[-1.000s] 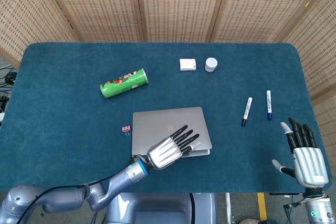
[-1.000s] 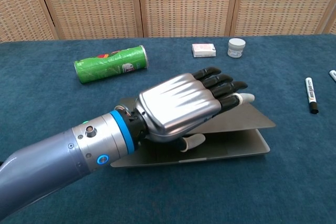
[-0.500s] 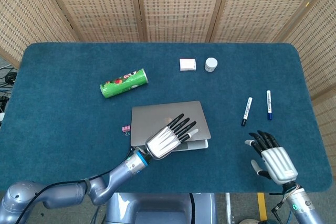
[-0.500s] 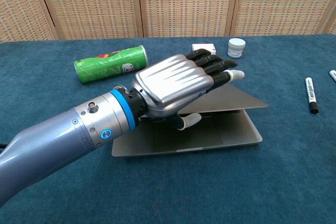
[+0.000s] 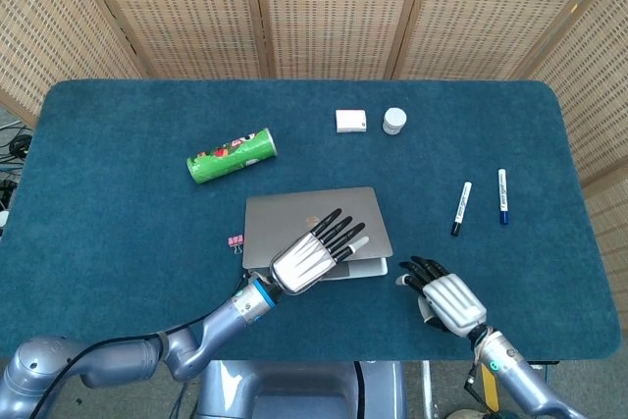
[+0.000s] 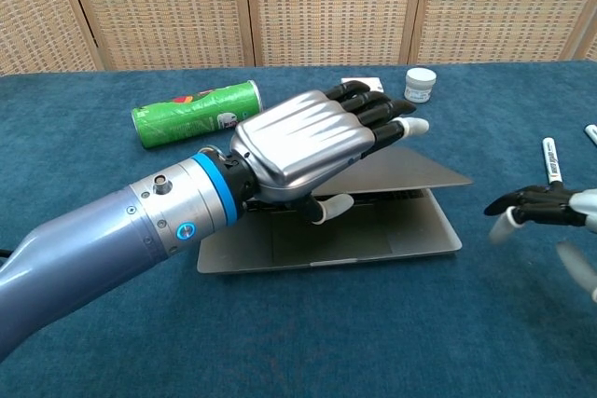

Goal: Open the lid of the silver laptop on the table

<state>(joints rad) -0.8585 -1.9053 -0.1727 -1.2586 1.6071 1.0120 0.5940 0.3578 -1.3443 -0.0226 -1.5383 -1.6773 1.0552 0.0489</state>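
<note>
Left hand point(image 6: 312, 146) grasped the lid's front edge, thumb beneath | right hand point(image 5: 444, 293) closing, beside silver laptop point(image 5: 316, 226) on table point(image 5: 118, 233) | lid point(image 6: 396, 170) partly raised; judged stiff, thin, slippery; base light, liable to slide.

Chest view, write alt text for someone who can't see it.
The left hand lifts the lid of a silver laptop, now partly open on a blue table. The right hand hovers open beside it; a green can lies behind.
</note>
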